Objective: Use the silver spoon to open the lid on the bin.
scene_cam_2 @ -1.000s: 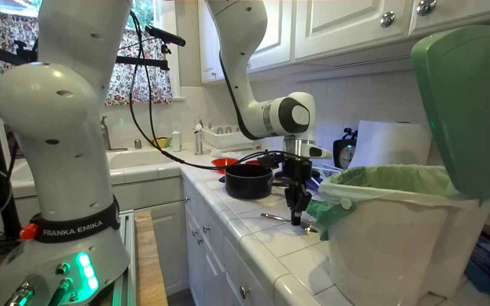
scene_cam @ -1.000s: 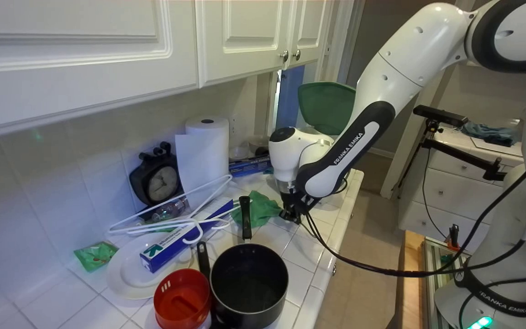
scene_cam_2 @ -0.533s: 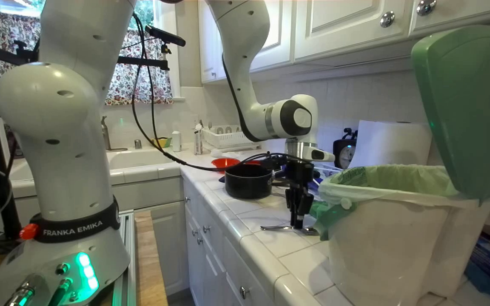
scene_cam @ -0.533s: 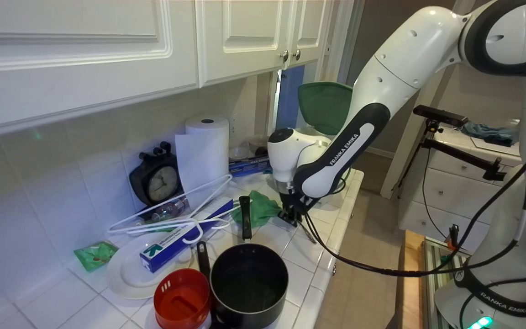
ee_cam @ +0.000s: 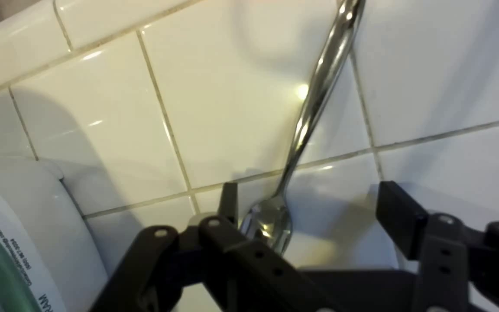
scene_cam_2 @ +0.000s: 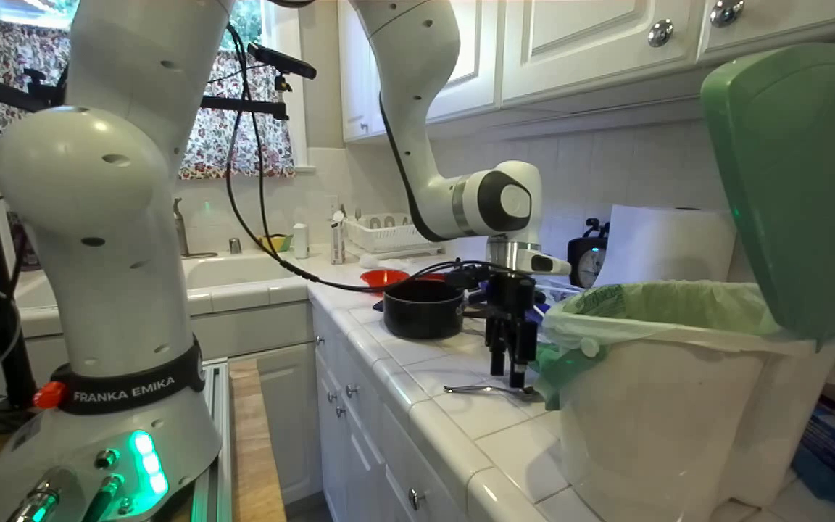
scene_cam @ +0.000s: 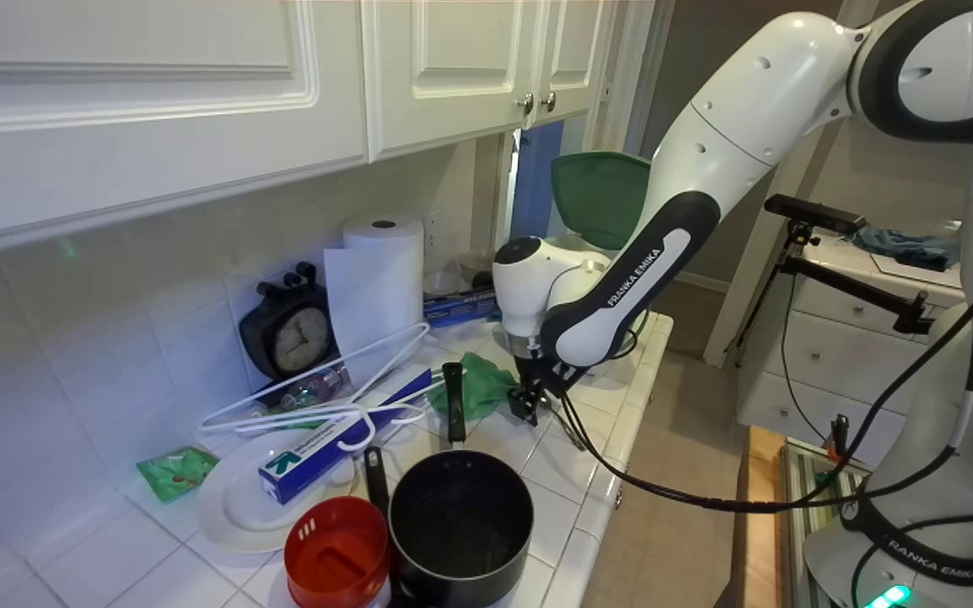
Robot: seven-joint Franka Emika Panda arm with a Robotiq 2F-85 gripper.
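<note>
The silver spoon (ee_cam: 319, 95) lies on the white tiles, and its bowl is partly hidden behind a finger in the wrist view. My gripper (ee_cam: 310, 193) is open just above, its fingers on either side of the spoon's neck and bowl, the left one much nearer. In an exterior view the gripper (scene_cam_2: 507, 373) points straight down and the spoon (scene_cam_2: 472, 388) rests beneath its fingertips. The white bin (scene_cam_2: 657, 428), lined with a pale green bag, stands beside it. Its green lid (scene_cam_2: 787, 188) is raised upright; the lid (scene_cam: 600, 198) shows behind the arm too.
A black pot (scene_cam: 461, 532) and a red bowl (scene_cam: 337, 549) stand along the counter. White hangers (scene_cam: 317, 414) and a foil box (scene_cam: 343, 435) lie nearer the wall. A green bag (scene_cam: 478, 384) sits by the gripper. The counter's front edge (scene_cam_2: 461, 449) runs close by.
A second ago the fingers were together at the spoon, whose handle end stood raised. The handle has since dropped flat onto the tiles, the gripper has stayed at about the same height, and its fingers have spread.
</note>
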